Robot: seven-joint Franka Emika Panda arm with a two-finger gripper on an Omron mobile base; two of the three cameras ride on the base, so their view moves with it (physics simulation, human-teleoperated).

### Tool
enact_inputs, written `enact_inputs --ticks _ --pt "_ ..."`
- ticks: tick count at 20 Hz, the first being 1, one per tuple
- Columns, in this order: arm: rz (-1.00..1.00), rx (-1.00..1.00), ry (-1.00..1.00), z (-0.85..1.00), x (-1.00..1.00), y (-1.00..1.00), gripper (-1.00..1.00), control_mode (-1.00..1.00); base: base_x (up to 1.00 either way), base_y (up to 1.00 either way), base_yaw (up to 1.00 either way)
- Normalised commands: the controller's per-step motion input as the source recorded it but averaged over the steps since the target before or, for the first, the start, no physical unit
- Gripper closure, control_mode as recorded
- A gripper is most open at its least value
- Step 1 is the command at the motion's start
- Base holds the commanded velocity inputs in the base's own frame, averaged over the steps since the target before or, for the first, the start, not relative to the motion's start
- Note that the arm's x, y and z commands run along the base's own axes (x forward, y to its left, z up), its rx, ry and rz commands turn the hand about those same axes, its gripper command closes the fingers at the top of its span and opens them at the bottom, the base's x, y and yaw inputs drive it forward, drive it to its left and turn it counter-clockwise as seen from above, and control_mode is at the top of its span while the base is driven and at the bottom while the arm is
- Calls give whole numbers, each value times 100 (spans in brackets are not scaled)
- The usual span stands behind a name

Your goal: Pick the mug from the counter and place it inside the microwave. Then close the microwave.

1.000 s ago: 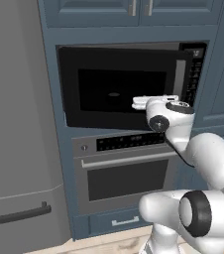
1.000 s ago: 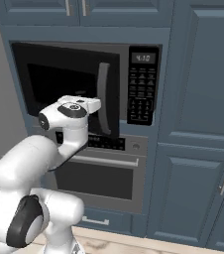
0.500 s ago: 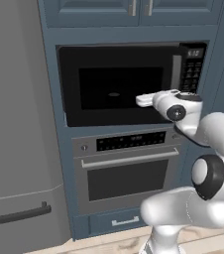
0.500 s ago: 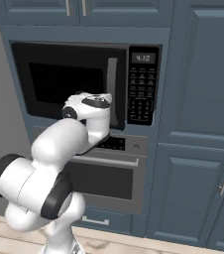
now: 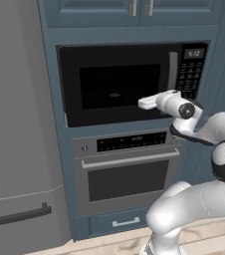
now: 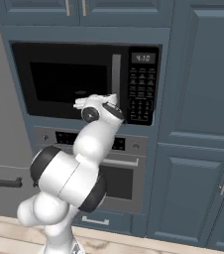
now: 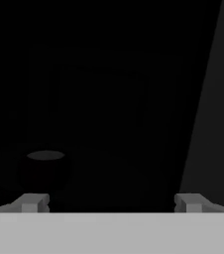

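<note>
Item: microwave (image 5: 119,82), built-in, black and steel, sitting above an oven (image 5: 127,169) in blue-grey cabinetry. From both base views its dark window door is appearing shut or very nearly so, with the curved grey handle (image 6: 116,74) standing beside the keypad (image 6: 140,84).

Item: mug (image 7: 44,171), squat and rounded, showing dimly in the hand view as a dark cup with a pale oval rim, low and left. It is seeming to sit inside the dark microwave cavity; the faint oval behind the window in the left base view is agreeing with that.

Item: pincer (image 7: 111,202), fingers spread wide and gripping nothing, pointing at the door close to the glass near its handle side.

Risks, as judgement:
- Door may be resting short of latched; a push landing too near the hinge side, or too light, is likely leaving it ajar.
- A wide-spread finger could be catching the handle or brushing the keypad while the arm is pressing or drawing away.
- Pressing too hard at an angle may be letting the fingertips skid across the glass.
</note>
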Motion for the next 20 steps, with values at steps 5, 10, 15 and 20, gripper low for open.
enact_inputs --ticks 5,10,15,20 --pt "12 0 19 27 31 0 -100 -100 0 0 0" --pt "3 0 17 33 44 0 -100 -100 0 0 0" --pt "0 0 8 14 28 0 -100 -100 0 0 0" --pt "0 0 5 0 44 0 -100 -100 0 0 0"
